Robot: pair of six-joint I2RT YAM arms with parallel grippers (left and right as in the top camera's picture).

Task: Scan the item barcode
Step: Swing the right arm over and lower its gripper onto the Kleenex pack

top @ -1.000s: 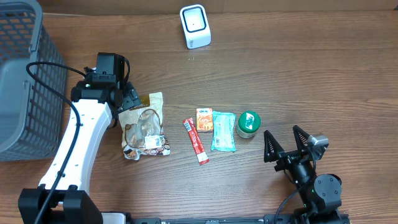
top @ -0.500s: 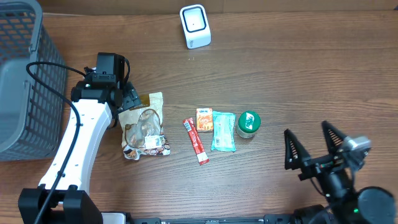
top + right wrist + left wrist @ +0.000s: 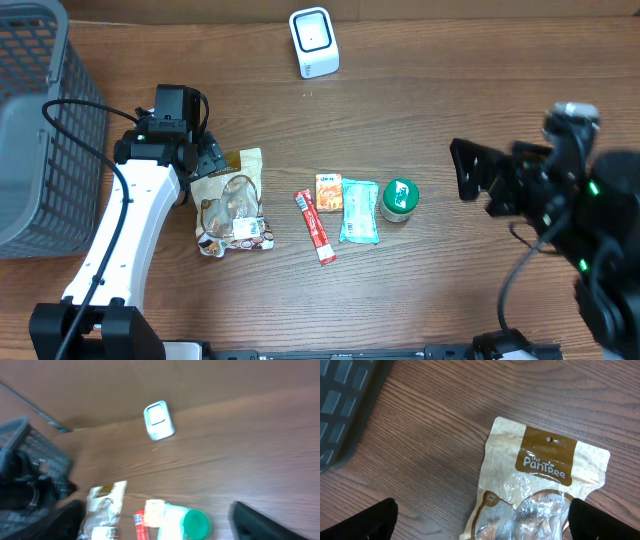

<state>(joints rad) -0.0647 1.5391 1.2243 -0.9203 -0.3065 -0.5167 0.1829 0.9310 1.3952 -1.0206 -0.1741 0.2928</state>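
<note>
**Overhead.** Shows wooden surface [image 3: 450,90] with white barcode scanner [image 3: 314,42] at top centre, well apart from all other goods. Shows grey mesh basket [image 3: 40,120] against the far left edge. Places left arm [image 3: 125,235] from lower left up to the snack pouch [image 3: 233,208], which lies flat left of centre. Sets left jaws at the pouch's upper left corner, their spread hidden here under the wrist. Lists, right of the pouch: red stick sachet [image 3: 315,227], orange packet [image 3: 328,192], teal packet [image 3: 359,211], green-lidded jar [image 3: 399,199]. Puts orange packet against teal packet and jar just beside teal packet. Places right arm [image 3: 560,190] at right of frame, right jaws pointing left toward the jar, apart from it.

**Left wrist.** Shows left jaws spread wide, tips in both lower corners, pinching nothing. Shows snack pouch between them at lower centre-right, brown header with hang hole and white lettering uppermost. Shows basket corner at upper left.

**Right wrist.** Blurred. Shows right jaws spread wide, tips in both lower corners, empty. Places scanner at upper centre. Places pouch, sachet, orange packet and jar along the bottom edge, basket and left arm at left.
</note>
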